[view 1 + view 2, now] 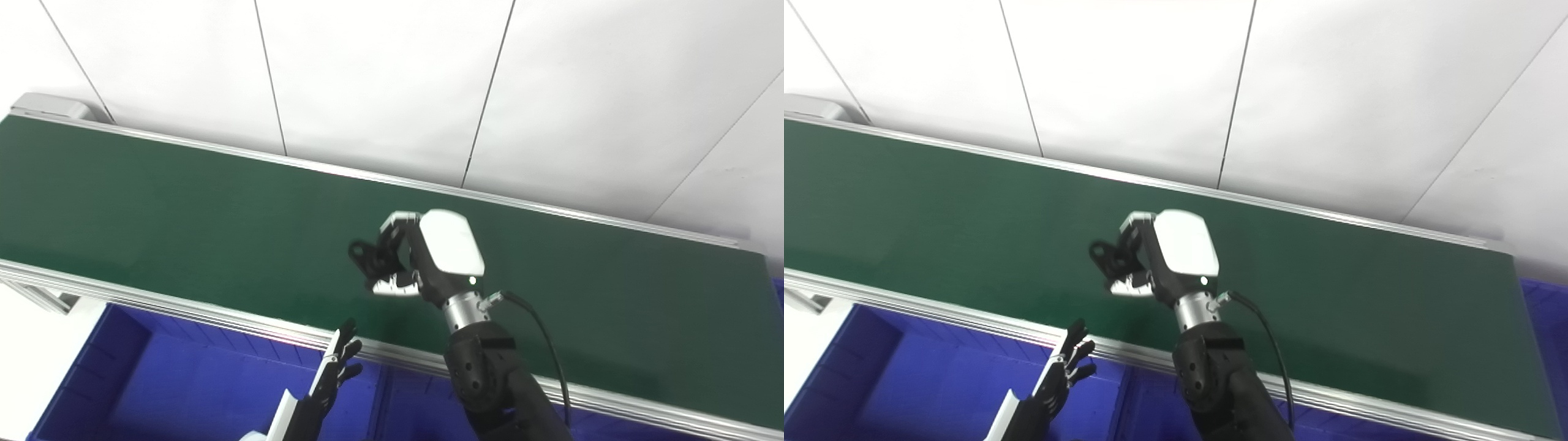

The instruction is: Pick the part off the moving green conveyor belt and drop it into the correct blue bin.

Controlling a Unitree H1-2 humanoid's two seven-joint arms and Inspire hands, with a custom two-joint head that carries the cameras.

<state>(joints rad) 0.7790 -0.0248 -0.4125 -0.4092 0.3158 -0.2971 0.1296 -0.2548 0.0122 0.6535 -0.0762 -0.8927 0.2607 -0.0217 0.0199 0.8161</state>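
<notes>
Now right hand [422, 257] holds the part [366, 256] above the belt, bins lie toward the robot.

Fingers [395, 285] curl narrow around a small black part that sticks out on the hand's left side, so the grip looks closed on it; the part's exact shape is too dark and blurred to tell, and its long axis can't be read. The hand hangs over the middle of the green conveyor belt [153, 208], apparently lifted clear of it. The near aluminium rail [184, 306] sits between the hand and the blue bin [184, 380] below. Left hand [337, 370] waits low over that bin, fingers spread apart, holding nothing. Judgement: the drop turns on carrying the part back over the rail toward the robot; the right hand already has it, so the left isn't needed.
</notes>
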